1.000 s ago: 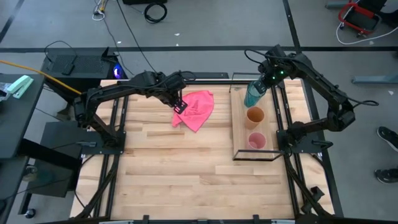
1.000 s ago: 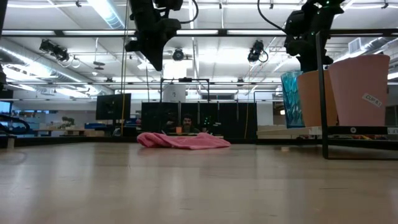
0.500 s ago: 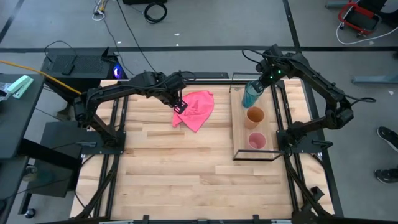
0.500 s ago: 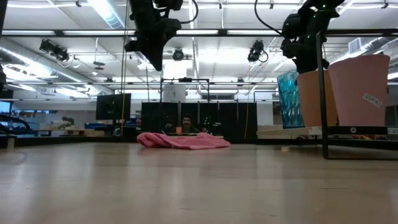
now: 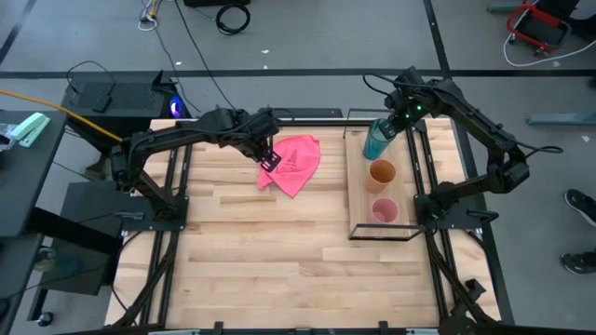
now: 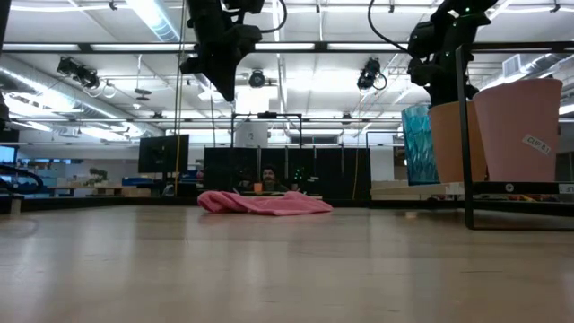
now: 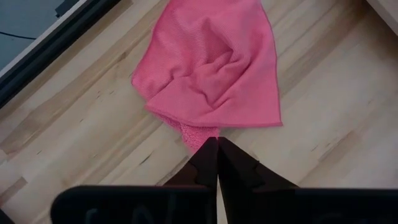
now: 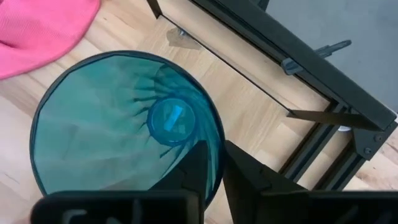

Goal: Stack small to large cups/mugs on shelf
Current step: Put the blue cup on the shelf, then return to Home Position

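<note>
**Three cups in a row on the shelf**

The teal cup (image 5: 377, 140) stands at the far end of the shelf (image 5: 357, 200), the orange cup (image 5: 382, 173) and pink cup (image 5: 385, 211) lined up nearer, largest to smallest. The right pincer (image 8: 213, 163) straddles the teal rim, jaws slightly parted, apparently easing off to leave it there. The left pincer (image 7: 217, 155) hovers fully closed and empty over the pink cloth (image 5: 293, 164) on the bench (image 5: 261, 242).
</note>
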{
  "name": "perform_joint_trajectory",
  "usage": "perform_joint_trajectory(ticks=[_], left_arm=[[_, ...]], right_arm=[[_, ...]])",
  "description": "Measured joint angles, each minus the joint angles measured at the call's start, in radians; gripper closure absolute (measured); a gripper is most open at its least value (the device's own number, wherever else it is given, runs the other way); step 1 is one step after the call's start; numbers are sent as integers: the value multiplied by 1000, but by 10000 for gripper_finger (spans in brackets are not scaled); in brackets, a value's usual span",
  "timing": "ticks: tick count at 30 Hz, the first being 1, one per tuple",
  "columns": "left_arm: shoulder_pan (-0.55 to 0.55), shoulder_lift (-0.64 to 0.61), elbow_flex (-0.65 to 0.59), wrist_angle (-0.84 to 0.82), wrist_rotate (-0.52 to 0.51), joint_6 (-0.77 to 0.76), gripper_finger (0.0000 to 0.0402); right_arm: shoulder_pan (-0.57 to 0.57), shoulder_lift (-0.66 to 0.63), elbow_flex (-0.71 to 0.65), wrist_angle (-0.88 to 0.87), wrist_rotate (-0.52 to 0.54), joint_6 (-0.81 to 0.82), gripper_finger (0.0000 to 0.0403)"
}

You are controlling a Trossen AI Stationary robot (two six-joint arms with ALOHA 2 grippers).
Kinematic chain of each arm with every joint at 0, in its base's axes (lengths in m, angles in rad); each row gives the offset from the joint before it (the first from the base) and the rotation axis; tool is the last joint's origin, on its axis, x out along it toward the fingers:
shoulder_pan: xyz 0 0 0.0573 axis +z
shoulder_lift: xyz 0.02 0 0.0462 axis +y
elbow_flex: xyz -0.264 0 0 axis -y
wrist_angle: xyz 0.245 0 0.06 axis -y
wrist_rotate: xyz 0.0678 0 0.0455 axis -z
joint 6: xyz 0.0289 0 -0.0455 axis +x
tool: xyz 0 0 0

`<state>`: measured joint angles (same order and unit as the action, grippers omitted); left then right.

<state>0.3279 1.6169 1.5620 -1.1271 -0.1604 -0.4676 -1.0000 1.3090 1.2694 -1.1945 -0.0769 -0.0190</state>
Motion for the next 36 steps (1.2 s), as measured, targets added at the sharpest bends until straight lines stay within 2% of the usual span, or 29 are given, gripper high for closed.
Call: perform_joint_trajectory(ticks=[13, 22, 26, 30, 33, 36], left_arm=[[0, 0, 0, 0, 0, -1, 378], [0, 0, 0, 1, 0, -1, 389], [-1, 0, 0, 28, 0, -28, 385], [-22, 0, 16, 58, 0, -92, 375], [-55, -1, 83, 63, 0, -98, 372], [-99, -1, 182, 61, -10, -97, 370]], right_arm=[[0, -59, 0, -8, -2, 5, 346], [1, -118, 22, -42, -9, 30, 346], [15, -167, 75, -60, -86, 91, 346], [47, -232, 154, -62, -224, 141, 346], [88, -284, 226, -53, -300, 157, 346], [138, -341, 298, -35, -332, 182, 346]])
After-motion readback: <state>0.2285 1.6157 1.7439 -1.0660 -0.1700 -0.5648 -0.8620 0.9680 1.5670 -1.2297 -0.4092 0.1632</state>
